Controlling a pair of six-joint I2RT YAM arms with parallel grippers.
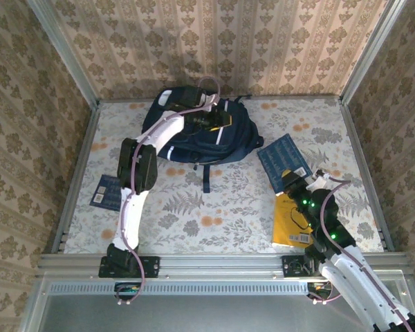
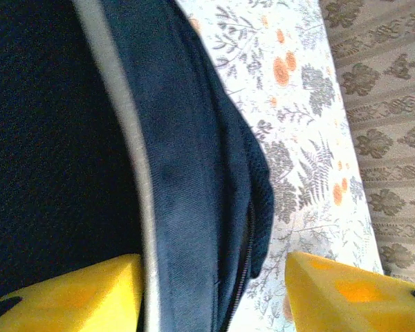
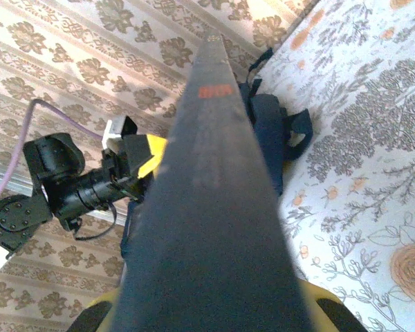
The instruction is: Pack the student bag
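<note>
The dark navy student bag [image 1: 194,135] lies at the back middle of the table. My left gripper [image 1: 209,122] hangs over the bag's top. In the left wrist view the left gripper [image 2: 214,297] is open, its yellow fingers [image 2: 76,297] wide apart astride a fold of the student bag [image 2: 194,180] with a pale stripe and a zipper; the right finger stands clear of the cloth. My right gripper [image 1: 291,182] is shut on a blue book [image 1: 283,159], lifted at the right. Up close the right gripper [image 3: 207,311] holds the blue book [image 3: 207,207] edge-on, aimed toward the student bag [image 3: 266,131].
A yellow book [image 1: 292,223] lies flat under the right arm near the front right. Another small blue book [image 1: 109,191] lies at the left edge beside the left arm. Metal rails and patterned walls close the table on all sides.
</note>
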